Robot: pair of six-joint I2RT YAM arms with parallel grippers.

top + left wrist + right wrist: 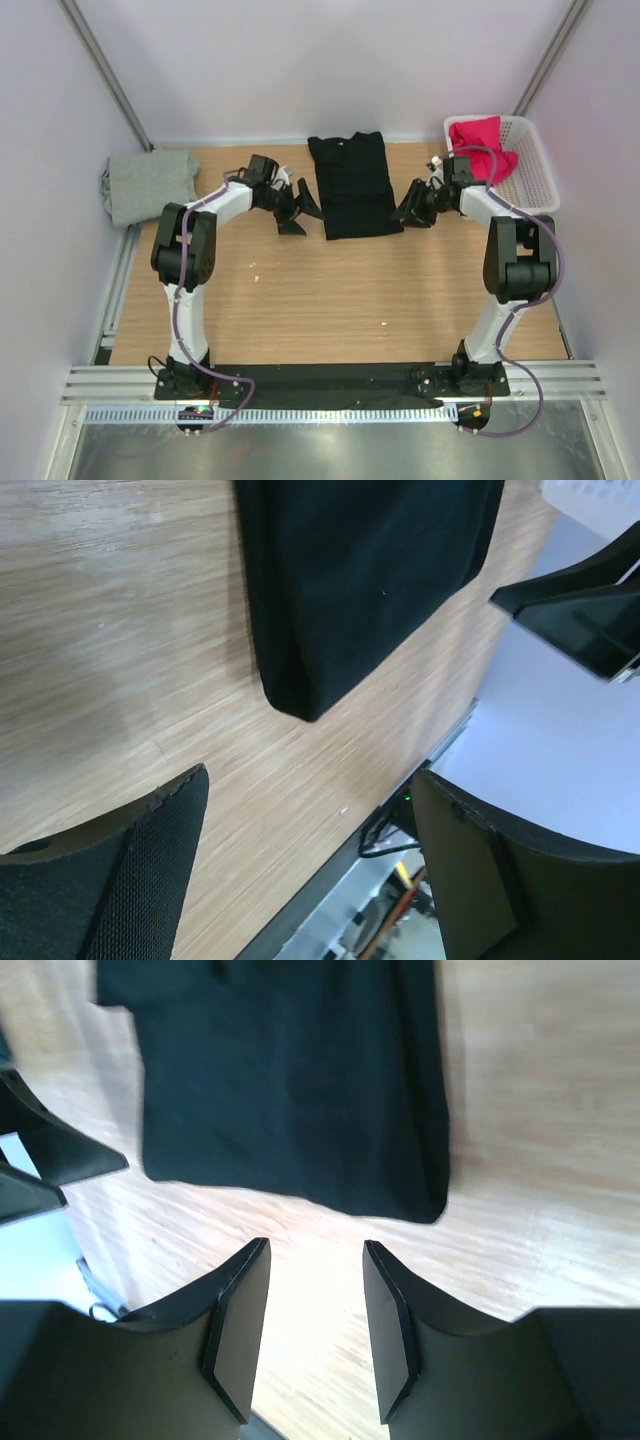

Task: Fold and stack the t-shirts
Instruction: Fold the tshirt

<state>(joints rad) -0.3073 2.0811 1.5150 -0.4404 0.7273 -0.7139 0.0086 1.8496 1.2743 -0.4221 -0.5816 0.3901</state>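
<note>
Lying flat betw. both pincers, folded black t-shirt (350,185) touches neither. L gripper (298,208) sits just left of it, jaws spread wide, empty. R gripper (412,208) just right of it, jaws parted less, also empty. Well left of L pincer: grey t-shirt (148,183). Just beyond R pincer: magenta-red t-shirt (478,140) in white mesh basket (535,175).

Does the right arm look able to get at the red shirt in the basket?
Probably yes. The red shirt lies uncovered in the white basket, close beside the right gripper, which is open and empty; only the arm's own cable crosses it.
</note>
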